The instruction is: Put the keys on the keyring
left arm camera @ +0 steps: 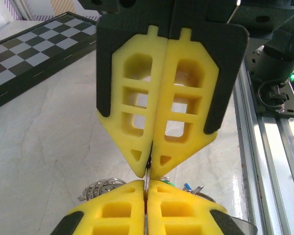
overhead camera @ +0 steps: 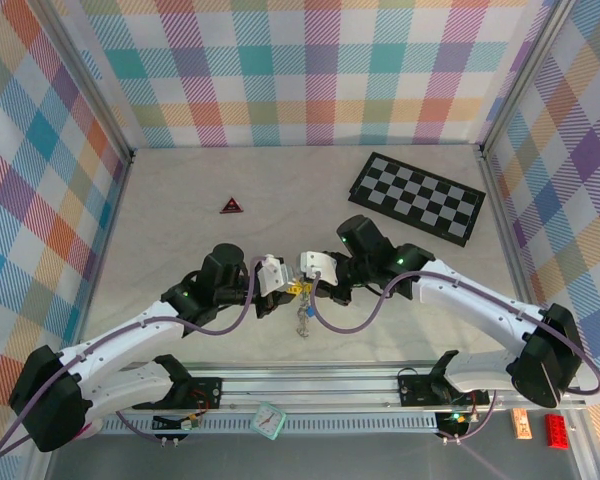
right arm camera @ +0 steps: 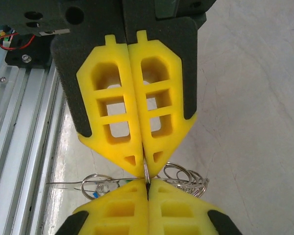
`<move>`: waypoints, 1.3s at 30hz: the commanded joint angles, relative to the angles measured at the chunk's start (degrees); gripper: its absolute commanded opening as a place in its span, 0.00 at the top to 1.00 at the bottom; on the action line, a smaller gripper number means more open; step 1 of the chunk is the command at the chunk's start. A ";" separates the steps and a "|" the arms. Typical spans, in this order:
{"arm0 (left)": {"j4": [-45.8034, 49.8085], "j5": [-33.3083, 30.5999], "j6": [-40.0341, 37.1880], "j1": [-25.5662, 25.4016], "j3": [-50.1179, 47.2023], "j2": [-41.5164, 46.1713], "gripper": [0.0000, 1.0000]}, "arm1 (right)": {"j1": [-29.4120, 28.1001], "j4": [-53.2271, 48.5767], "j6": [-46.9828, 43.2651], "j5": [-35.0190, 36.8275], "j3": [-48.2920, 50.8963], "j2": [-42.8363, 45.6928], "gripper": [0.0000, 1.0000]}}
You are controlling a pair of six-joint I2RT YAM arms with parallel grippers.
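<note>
My two grippers meet tip to tip over the near middle of the table. The left gripper (overhead camera: pixel 283 287) and the right gripper (overhead camera: pixel 313 288) are both shut on one thin metal ring, the keyring (left arm camera: pixel 146 176), which stands edge-on between the yellow pads. In the right wrist view the same keyring (right arm camera: pixel 146 172) runs from my right gripper (right arm camera: pixel 147 183) up into the left one's fingertips (right arm camera: pixel 133 161). Small silvery keys (overhead camera: pixel 302 322) and coiled rings dangle below the pinch. More show behind the pads (left arm camera: pixel 100 188) (right arm camera: pixel 186 178).
A chequered board (overhead camera: pixel 417 197) lies at the back right. A small red-and-black triangle (overhead camera: pixel 231 205) sits at the back left of centre. The aluminium rail (overhead camera: pixel 310 385) with both arm bases runs along the near edge. Patterned walls enclose the table.
</note>
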State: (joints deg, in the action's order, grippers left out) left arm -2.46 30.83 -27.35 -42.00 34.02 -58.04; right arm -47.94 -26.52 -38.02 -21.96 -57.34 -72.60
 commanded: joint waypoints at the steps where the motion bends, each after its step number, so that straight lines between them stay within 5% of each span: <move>1: 0.84 0.50 -0.99 -0.43 1.71 -0.10 1.00 | -0.75 -0.13 -0.67 -1.93 -1.40 0.91 0.99; 5: -2.29 0.85 0.05 -0.43 -0.15 1.46 1.00 | 1.04 4.73 3.54 -2.43 2.53 3.33 0.77; 13: -14.94 3.32 5.25 -0.41 -5.86 2.85 1.00 | 4.97 16.27 12.62 -11.78 10.52 5.20 0.69; 22: -17.09 4.41 6.52 -0.47 -6.68 2.43 1.00 | 5.01 22.88 15.06 -12.98 13.67 3.96 0.74; 29: -17.93 4.33 7.11 -0.45 -7.12 2.82 1.00 | 4.97 22.51 14.28 -13.11 13.54 4.11 0.94; 32: -17.62 3.14 7.34 -0.45 -7.04 3.19 0.86 | 4.99 19.93 12.62 -12.96 12.17 4.39 1.00; 39: -2.16 0.90 1.51 -0.44 -0.95 3.04 0.80 | 4.80 8.80 7.44 -11.14 6.16 4.15 1.00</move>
State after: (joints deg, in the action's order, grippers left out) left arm -11.20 31.92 -22.28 -42.00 29.19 -55.53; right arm -42.81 -13.04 -26.85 -32.95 -46.98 -68.27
